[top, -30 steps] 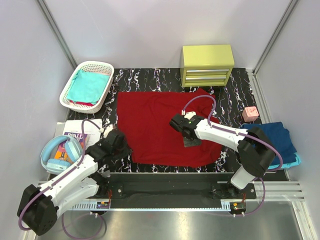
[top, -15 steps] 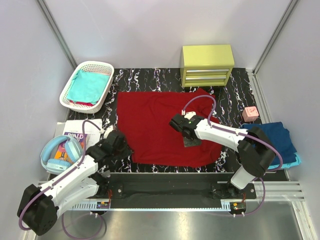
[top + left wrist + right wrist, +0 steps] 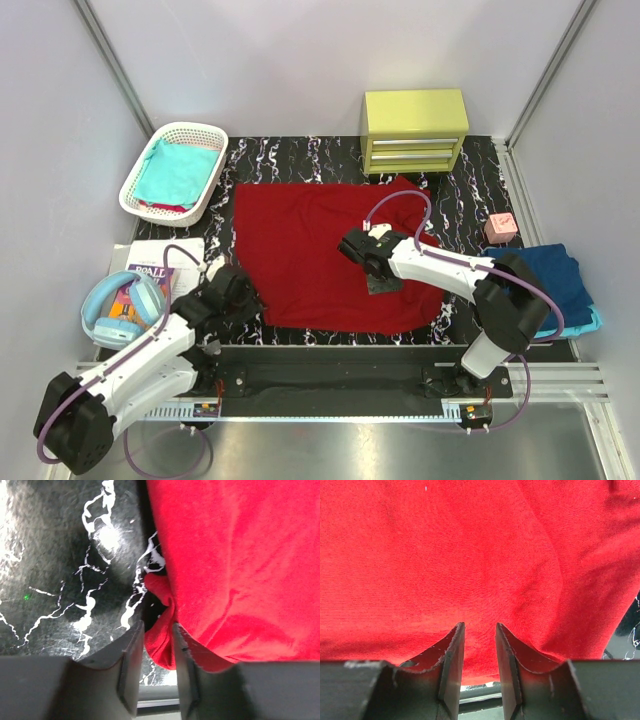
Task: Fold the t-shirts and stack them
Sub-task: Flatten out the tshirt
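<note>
The dark red t-shirt (image 3: 320, 250) lies spread flat on the black marbled mat. My left gripper (image 3: 238, 297) is at its near-left corner; in the left wrist view a bunched fold of the shirt's edge (image 3: 159, 642) sits between its jaws, which stand a gap apart. My right gripper (image 3: 376, 268) rests on the middle-right of the shirt; its jaws stand a narrow gap apart with the tips pressed on flat red cloth (image 3: 480, 580). A teal t-shirt (image 3: 178, 170) lies in the basket. A navy t-shirt (image 3: 555, 275) lies on a light blue one (image 3: 592, 322) at the right.
A white lattice basket (image 3: 137, 182) stands at the back left, and a yellow drawer unit (image 3: 415, 130) at the back. A pink block (image 3: 499, 227) sits to the right. Blue headphones (image 3: 120, 305) lie on a book (image 3: 150, 272) at the near left.
My left gripper has shifted slightly toward the near edge at the shirt's corner. The right gripper and the shirt look unchanged.
</note>
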Available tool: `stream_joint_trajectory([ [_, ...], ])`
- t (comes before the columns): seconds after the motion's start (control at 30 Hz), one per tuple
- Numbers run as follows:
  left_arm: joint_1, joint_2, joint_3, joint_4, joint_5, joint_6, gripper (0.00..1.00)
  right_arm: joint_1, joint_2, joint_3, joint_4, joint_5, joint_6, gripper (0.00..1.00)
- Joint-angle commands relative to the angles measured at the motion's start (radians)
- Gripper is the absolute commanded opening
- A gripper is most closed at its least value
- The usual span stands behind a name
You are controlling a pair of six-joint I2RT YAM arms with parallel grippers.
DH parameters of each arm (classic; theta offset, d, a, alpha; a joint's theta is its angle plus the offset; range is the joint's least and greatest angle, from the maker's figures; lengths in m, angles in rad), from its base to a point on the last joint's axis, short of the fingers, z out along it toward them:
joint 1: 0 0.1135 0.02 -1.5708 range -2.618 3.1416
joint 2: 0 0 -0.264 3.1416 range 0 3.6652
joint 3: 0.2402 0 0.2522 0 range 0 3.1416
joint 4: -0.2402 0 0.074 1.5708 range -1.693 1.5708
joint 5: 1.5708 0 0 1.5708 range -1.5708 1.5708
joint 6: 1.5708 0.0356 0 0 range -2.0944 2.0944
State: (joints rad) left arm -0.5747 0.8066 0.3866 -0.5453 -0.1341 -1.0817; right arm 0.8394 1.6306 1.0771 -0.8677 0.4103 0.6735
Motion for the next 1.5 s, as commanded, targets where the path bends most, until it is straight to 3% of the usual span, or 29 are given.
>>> stream_joint_trajectory([
  [0.0,0.004,0.008,-0.018,0.024,0.013,-0.014,0.30,0.001,0.000,0.018,-0.001,0.045,0.001,0.38],
  [0.33,0.004,0.025,-0.025,0.044,0.022,-0.007,0.15,0.001,-0.008,0.003,-0.002,0.041,0.005,0.38],
  [0.4,0.004,0.028,-0.023,0.045,0.021,-0.003,0.16,0.001,-0.005,0.003,-0.001,0.042,0.006,0.38],
  [0.5,0.004,0.035,-0.028,0.044,0.018,-0.001,0.25,0.001,-0.005,0.003,-0.001,0.041,0.008,0.38],
  [0.6,0.004,0.049,-0.031,0.054,0.016,0.003,0.25,0.000,-0.006,0.004,-0.001,0.042,0.008,0.38],
  [0.83,0.004,0.094,-0.035,0.099,0.024,0.012,0.13,0.001,-0.014,-0.003,-0.001,0.039,0.009,0.38],
  [0.97,0.004,0.115,-0.031,0.110,0.030,0.017,0.00,0.001,-0.018,-0.011,0.001,0.041,0.011,0.38],
  [1.1,0.004,0.121,-0.028,0.107,0.036,0.029,0.00,0.001,-0.009,-0.009,0.003,0.044,0.011,0.38],
  [1.47,0.004,0.019,0.057,-0.128,0.034,0.063,0.00,-0.034,0.087,0.115,0.038,0.033,-0.025,0.37],
])
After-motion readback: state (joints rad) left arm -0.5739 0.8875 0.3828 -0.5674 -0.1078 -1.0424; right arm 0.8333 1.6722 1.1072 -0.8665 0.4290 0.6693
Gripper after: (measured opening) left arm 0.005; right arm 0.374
